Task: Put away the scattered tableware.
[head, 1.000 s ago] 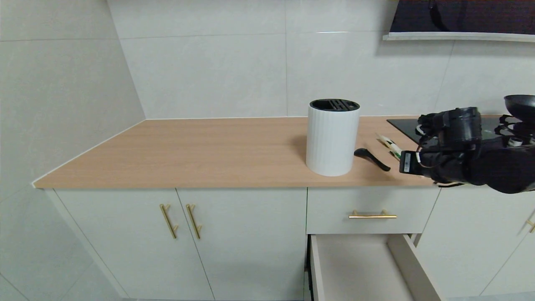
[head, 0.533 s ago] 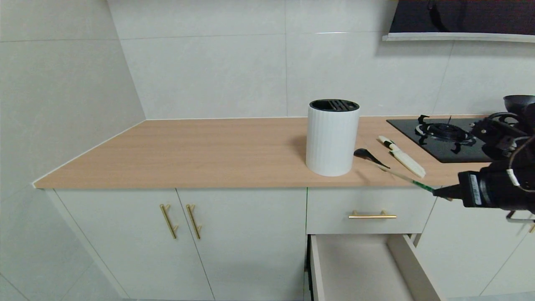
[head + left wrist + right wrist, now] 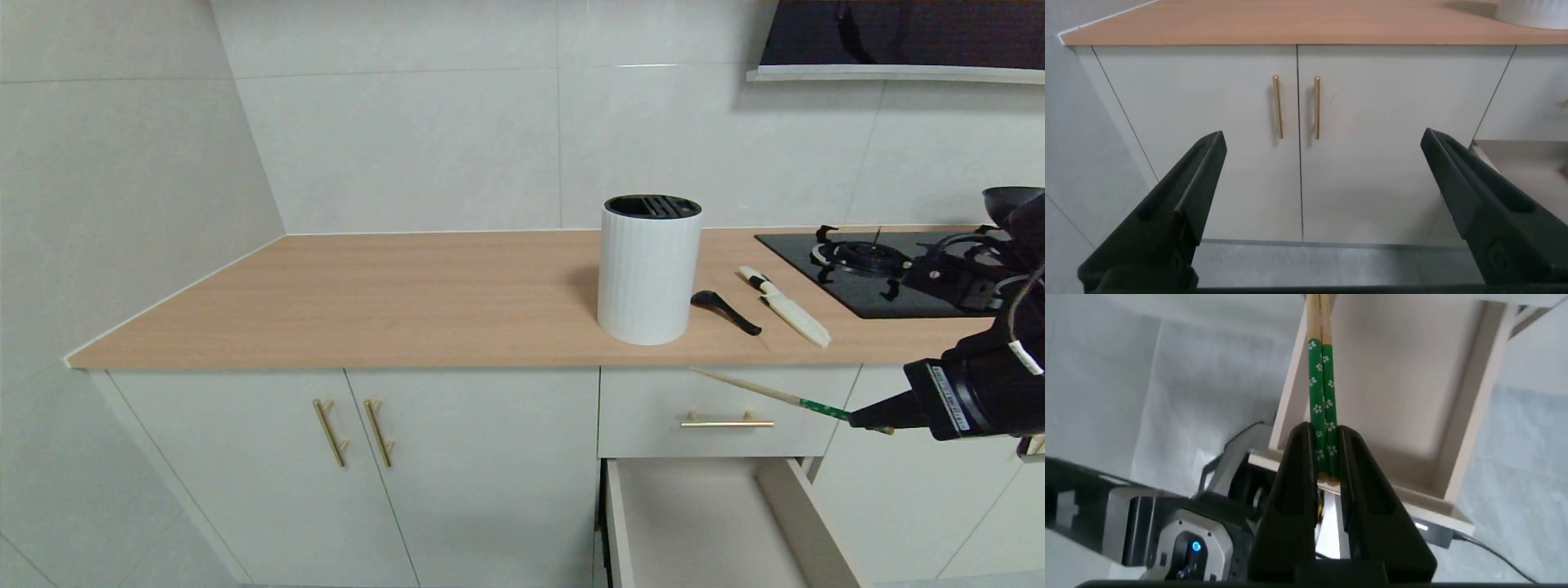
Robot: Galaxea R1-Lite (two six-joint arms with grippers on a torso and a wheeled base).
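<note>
My right gripper [image 3: 867, 420] is shut on a pair of pale chopsticks [image 3: 763, 392] with green patterned ends. It holds them in front of the cabinet face, below the counter edge and above the open drawer [image 3: 785, 508]. In the right wrist view the chopsticks [image 3: 1321, 367] stick out past the shut gripper [image 3: 1323, 451] over the drawer [image 3: 1476, 400]. A black spoon [image 3: 725, 311] and a white knife [image 3: 785, 306] lie on the counter to the right of a white ribbed holder [image 3: 649, 273]. My left gripper [image 3: 1323, 143] is open, low down and facing the cabinet doors.
A black gas hob [image 3: 867, 271] with a dark pot [image 3: 1011, 201] sits at the counter's right end. A shut drawer with a gold handle [image 3: 727, 422] is above the open one. Two cabinet doors with gold handles [image 3: 1297, 106] are to the left. The counter's left half is bare wood.
My right gripper has carried the chopsticks out past the counter's front edge, to a spot above the open drawer. The spoon and knife lie unmoved.
</note>
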